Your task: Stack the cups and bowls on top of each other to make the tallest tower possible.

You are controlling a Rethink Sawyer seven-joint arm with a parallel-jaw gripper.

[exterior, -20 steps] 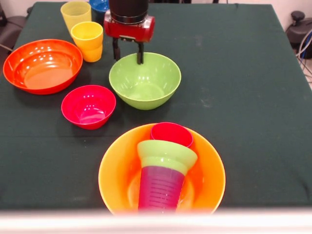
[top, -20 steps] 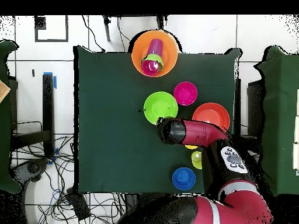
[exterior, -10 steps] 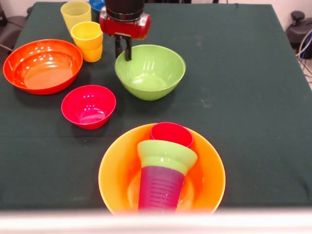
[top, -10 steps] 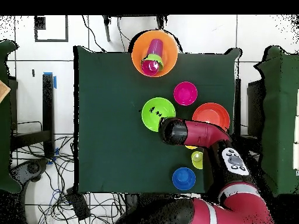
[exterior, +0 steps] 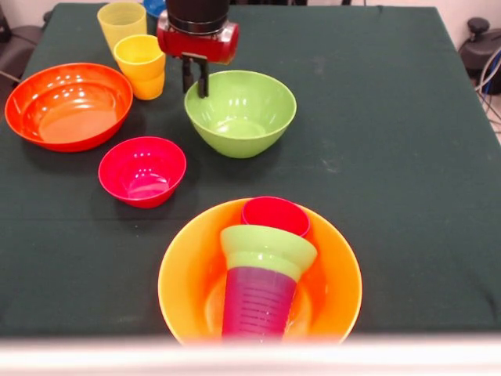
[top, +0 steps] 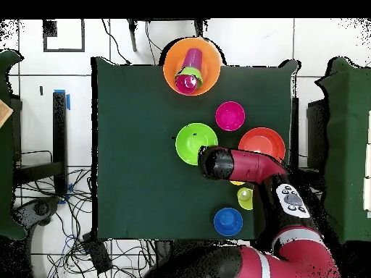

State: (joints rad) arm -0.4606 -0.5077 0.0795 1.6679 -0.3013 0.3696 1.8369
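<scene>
Dark green cloth covers the surface (exterior: pixel 391 117), where a red and black arm (top: pixel 250 165) reaches down from the top of the front view. Its claw (exterior: pixel 196 78) has its two dark fingers (exterior: pixel 203 81) pinched close together on the upper-left rim of the large green bowl (exterior: pixel 243 113), which sits just above the centre of the frame. At the lower centre stands the tower (exterior: pixel 262 274): a large yellow-orange bowl (exterior: pixel 184 290) holding a purple ribbed cup (exterior: pixel 258 301), capped by a small green bowl (exterior: pixel 266 251), with a red-pink cup (exterior: pixel 275 213) at its top. A small red-pink bowl (exterior: pixel 142 171) lies left of centre, and a wide orange-red bowl (exterior: pixel 69 106) sits at the left edge. A yellow-orange cup (exterior: pixel 141 66) and a pale yellow cup (exterior: pixel 120 22) stand at the upper left, close to the claw. From overhead, a small blue bowl (top: pixel 227 221) lies near the lower edge of the cloth
</scene>
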